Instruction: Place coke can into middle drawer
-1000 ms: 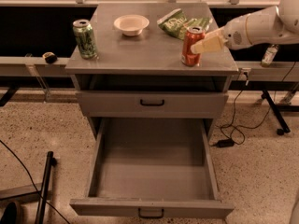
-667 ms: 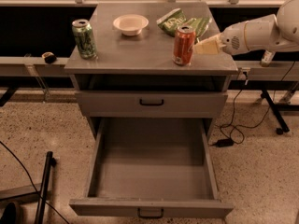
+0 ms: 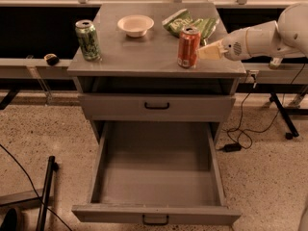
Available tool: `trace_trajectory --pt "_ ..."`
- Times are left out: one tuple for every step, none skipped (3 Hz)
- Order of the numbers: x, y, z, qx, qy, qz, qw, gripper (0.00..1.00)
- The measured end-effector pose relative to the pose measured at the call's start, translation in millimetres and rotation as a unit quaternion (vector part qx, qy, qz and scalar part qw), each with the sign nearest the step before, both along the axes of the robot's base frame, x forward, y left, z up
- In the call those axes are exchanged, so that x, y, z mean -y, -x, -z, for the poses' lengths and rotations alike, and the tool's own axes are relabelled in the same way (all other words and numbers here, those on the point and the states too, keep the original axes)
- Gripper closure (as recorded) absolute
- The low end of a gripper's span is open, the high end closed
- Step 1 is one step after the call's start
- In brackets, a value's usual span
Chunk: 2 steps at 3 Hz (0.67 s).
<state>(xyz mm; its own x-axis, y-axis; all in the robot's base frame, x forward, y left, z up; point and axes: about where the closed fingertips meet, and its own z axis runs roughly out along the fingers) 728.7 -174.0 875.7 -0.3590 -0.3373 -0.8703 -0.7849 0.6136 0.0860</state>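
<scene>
A robot's gripper [image 3: 204, 52], reaching in from the right on a white arm [image 3: 262, 38], is just to the right of the coke can [image 3: 188, 46] above the grey cabinet top [image 3: 139, 59]. The can stands upright near the top's front right edge. Directly below and forward, the middle drawer [image 3: 155, 214] is pulled fully out, its deep tray open to the camera, with bare room between both side walls and from the back wall to the flat front with its black handle. The upper drawer front [image 3: 156, 108] is closed between the cabinet top and the open tray. Behind the can lies a green snack bag [image 3: 182, 20], just beside it. A pale bowl [image 3: 135, 25] sits toward the back centre, and a green soda can [image 3: 87, 39] stands near the left edge, well apart from the gripper. To the right of the cabinet, a black cable [image 3: 239, 139] trails across the speckled floor [image 3: 269, 186].
</scene>
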Motion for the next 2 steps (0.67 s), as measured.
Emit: trace_trajectory --pt "0 0 0 0.000 0.000 0.000 1.0000 0.55" --pt "-10 -3 -13 0.016 -0.016 -0.017 0.9996 0.24"
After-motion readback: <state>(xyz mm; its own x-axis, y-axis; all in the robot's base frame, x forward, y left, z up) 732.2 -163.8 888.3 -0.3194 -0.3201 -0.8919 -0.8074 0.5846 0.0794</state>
